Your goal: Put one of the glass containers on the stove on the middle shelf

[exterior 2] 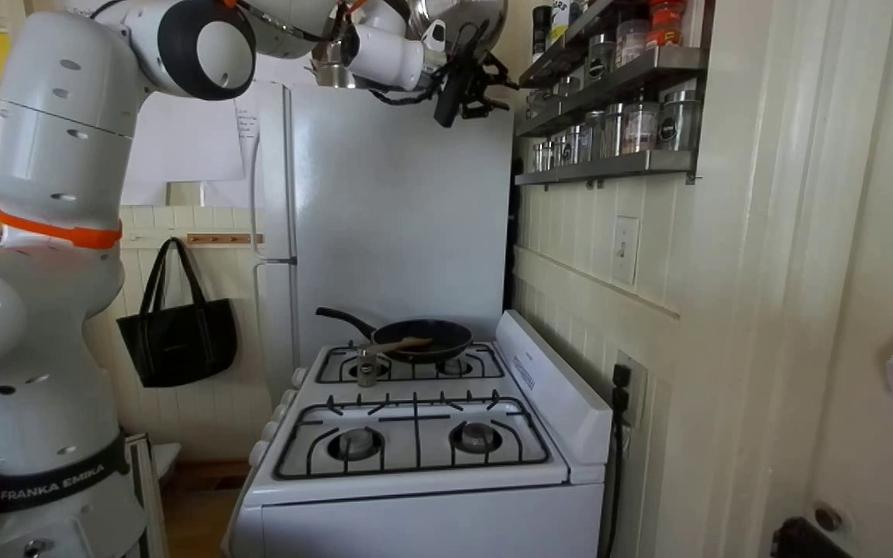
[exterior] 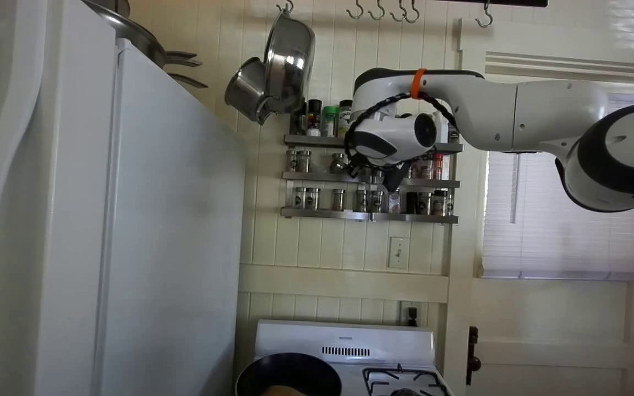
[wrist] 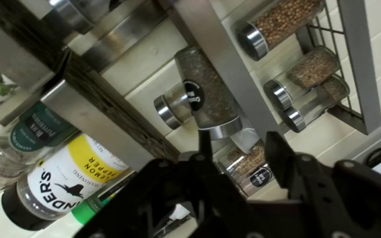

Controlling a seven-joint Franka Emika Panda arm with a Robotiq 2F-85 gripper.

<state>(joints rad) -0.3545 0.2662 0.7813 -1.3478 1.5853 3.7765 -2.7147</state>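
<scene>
Room: kitchen, domestic fittings.
Stove (exterior 2: 431, 519): white, burner grates (exterior 2: 416, 434), frying pan (exterior 2: 446, 342) on top; six o'clock in an exterior view.
Refrigerator (exterior: 174, 247): white; nine o'clock in an exterior view.
Spice rack (exterior 2: 679, 60): wall-mounted, lined with jars (exterior 2: 640, 128); one o'clock in an exterior view.
Steel pots (exterior: 290, 60): hung at eleven o'clock in an exterior view.

In an exterior view, daylight glows through the blind (exterior: 564, 236) to the right of the jaws, while the refrigerator (exterior: 174, 220) to their left lies in bluish shade. In the wrist view, the gripper (wrist: 238, 135) is near-black and soft-edged; highlights streak the lids (wrist: 257, 41) beyond its jaws.
</scene>
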